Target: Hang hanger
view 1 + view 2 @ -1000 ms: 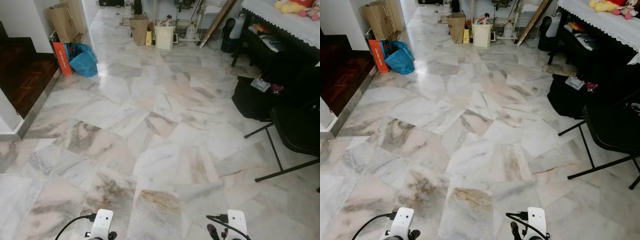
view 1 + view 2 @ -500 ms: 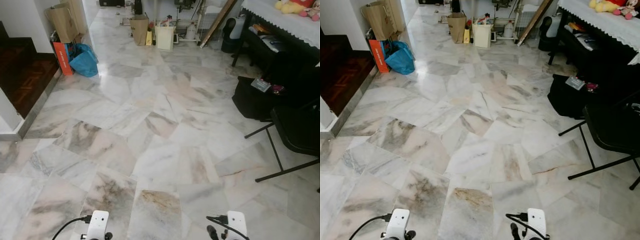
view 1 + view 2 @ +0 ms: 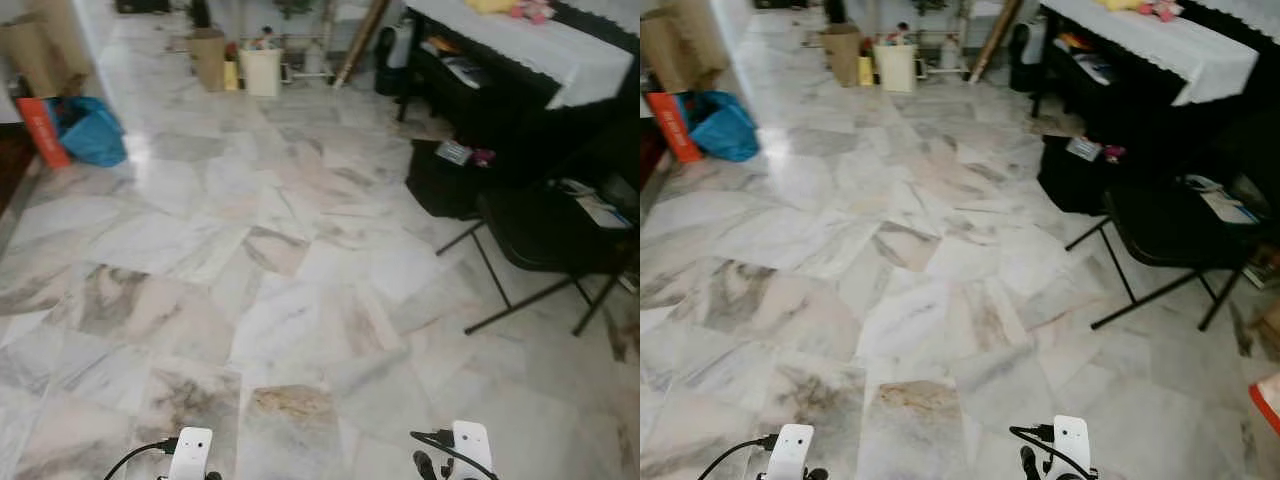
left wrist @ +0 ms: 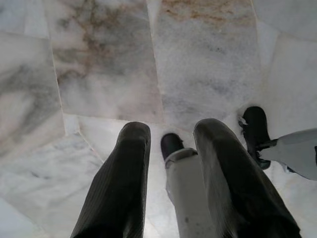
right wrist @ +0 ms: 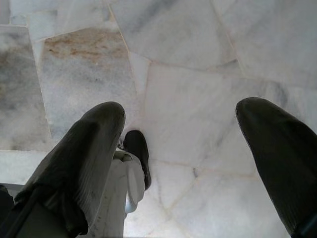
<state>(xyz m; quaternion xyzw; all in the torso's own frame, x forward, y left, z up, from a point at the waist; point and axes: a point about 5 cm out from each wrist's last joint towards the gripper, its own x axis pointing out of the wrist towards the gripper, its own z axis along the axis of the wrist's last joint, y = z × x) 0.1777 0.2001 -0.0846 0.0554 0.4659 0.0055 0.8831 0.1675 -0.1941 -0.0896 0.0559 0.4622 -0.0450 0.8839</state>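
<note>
Both arms hang low over the marble floor (image 3: 300, 300), and their white wrists sit at the bottom edge of the head views, left wrist (image 3: 190, 450) and right wrist (image 3: 470, 445). In the left wrist view my left gripper (image 4: 172, 130) is open, its two black fingers (image 4: 131, 163) pointing down at the tiles with nothing between them. My right gripper (image 5: 181, 109) is open wider in the right wrist view, also holding nothing. Below the fingers I see the robot's own legs and black feet (image 5: 137, 148).
A black folding chair (image 3: 545, 235) stands to the right, beside a black table with a white lace cloth (image 3: 520, 45) and a black bag (image 3: 445, 180). At the far left lie a blue bag (image 3: 90, 130) and an orange box (image 3: 42, 130). A paper bag (image 3: 208, 58) and a white bin (image 3: 262, 70) stand at the back.
The whole picture has slid left and blurred, so the camera has turned right; more of the chair and table shows. Both arms still hang low.
</note>
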